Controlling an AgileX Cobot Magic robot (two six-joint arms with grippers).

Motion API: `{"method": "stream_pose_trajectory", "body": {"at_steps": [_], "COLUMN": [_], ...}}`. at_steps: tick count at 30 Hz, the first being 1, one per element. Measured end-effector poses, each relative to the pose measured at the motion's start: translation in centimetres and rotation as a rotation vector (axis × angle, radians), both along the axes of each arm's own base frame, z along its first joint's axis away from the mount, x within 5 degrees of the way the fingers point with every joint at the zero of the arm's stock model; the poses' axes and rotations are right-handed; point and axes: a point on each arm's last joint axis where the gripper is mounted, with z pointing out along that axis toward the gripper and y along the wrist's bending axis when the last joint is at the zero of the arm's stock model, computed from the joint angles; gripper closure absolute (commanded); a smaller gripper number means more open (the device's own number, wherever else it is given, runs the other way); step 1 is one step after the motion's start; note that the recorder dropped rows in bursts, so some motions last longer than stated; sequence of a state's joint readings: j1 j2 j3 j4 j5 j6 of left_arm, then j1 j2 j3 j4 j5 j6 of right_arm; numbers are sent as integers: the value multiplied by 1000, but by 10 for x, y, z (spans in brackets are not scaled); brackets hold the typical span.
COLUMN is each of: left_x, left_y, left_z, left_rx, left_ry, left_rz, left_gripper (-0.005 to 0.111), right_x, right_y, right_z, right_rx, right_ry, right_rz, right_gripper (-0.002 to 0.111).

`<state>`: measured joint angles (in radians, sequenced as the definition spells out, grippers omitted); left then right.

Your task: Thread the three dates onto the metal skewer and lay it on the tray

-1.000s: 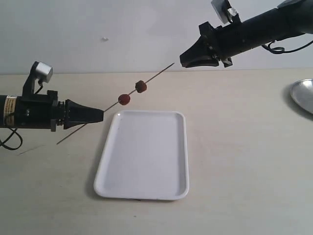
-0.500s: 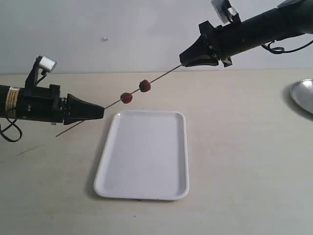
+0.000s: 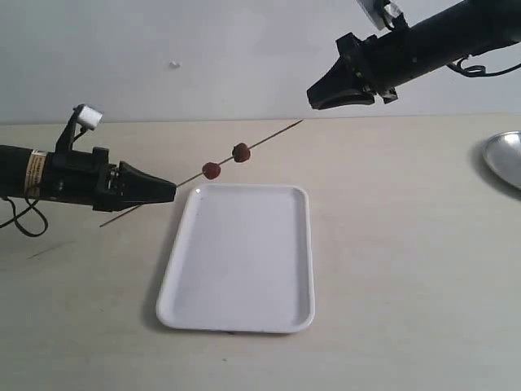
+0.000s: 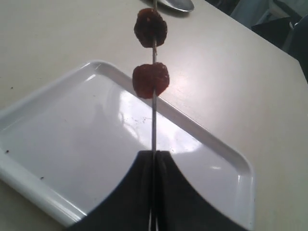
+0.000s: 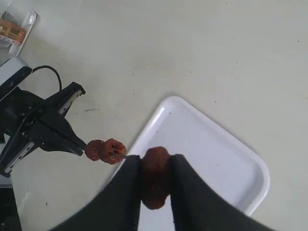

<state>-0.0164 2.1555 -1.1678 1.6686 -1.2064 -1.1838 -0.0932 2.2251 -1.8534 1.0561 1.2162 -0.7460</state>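
Note:
My left gripper (image 3: pixel 172 191) is shut on the metal skewer (image 3: pixel 269 140), which slants up and to the right above the tray's far corner. Two reddish-brown dates (image 3: pixel 212 170) (image 3: pixel 241 152) sit on the skewer a little apart. In the left wrist view the skewer (image 4: pixel 154 122) runs straight out from my left gripper (image 4: pixel 155 155) through both dates (image 4: pixel 150 80) (image 4: pixel 150 27). My right gripper (image 5: pixel 155 166) is shut on the third date (image 5: pixel 155 179). That gripper (image 3: pixel 314 99) hangs just above and right of the skewer's free tip. The white tray (image 3: pixel 174 273) lies below.
A round silver dish (image 3: pixel 503 159) lies at the right edge of the table and shows as well in the left wrist view (image 4: pixel 175 4). Beige table surface surrounds the tray. The right wrist view shows the tray (image 5: pixel 250 166) beneath the held date.
The left gripper has moved slightly right with the skewer, and the skewer's tip has dropped a little. The right gripper has risen slightly, off the skewer's tip.

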Motion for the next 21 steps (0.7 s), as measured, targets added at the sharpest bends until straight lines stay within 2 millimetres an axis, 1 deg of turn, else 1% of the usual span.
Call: {"method": "stream_pose_trajectory", "body": {"at_steps": [15, 21], "left_x": [1, -1], "left_y": [1, -7], "left_z": [0, 1], "left_rx": [-3, -6], "left_ry": [0, 0], "left_rz": [8, -11], "left_gripper": [107, 107], "right_x": [-2, -2], "right_y": [-1, -1], "right_z": [-4, -5], "right_rx": [-27, -27], "right_ry": [14, 16], "right_rz": [9, 9], "right_gripper": [88, 88]}}
